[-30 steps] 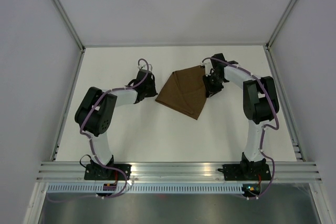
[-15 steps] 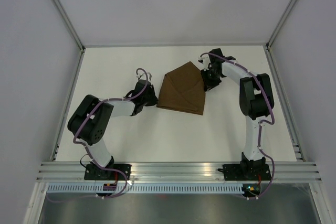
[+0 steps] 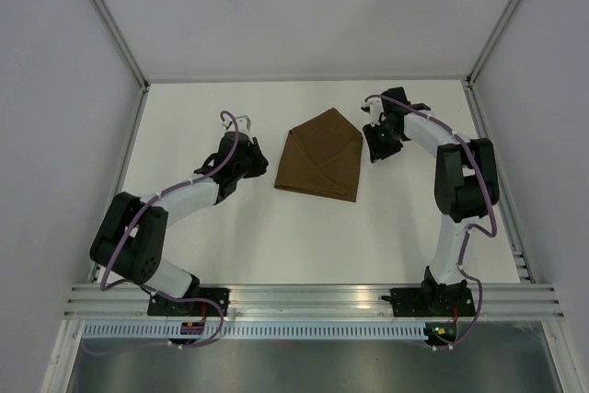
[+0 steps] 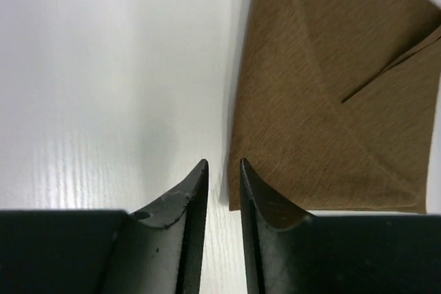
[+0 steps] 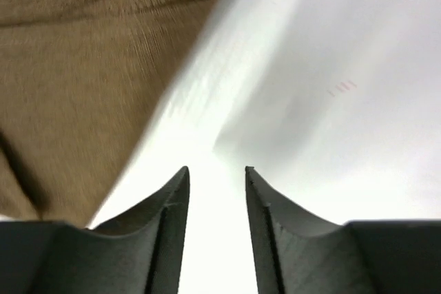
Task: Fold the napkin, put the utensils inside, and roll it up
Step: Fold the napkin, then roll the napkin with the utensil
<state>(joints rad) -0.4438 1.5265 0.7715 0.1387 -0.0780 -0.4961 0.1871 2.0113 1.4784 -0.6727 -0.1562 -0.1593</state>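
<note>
The dark brown napkin (image 3: 320,156) lies folded flat in the middle of the white table, with a point toward the back and a diagonal flap across it. My left gripper (image 3: 260,168) is just off its left edge. In the left wrist view the left gripper (image 4: 222,164) is narrowly open and empty, the napkin (image 4: 331,87) ahead on the right with its corner beside one fingertip. My right gripper (image 3: 374,152) is at the napkin's right edge. The right wrist view shows that gripper (image 5: 216,169) open over bare table, the napkin (image 5: 76,67) to its left. The knife is out of view.
The white table (image 3: 276,236) is bounded by grey walls left, right and behind. An aluminium rail (image 3: 313,299) carrying both arm bases runs along the near edge.
The napkin went from a slanted, partly lifted shape to a flat folded one. Both grippers have let go of it and drawn back, the left arm swinging outward to the left.
</note>
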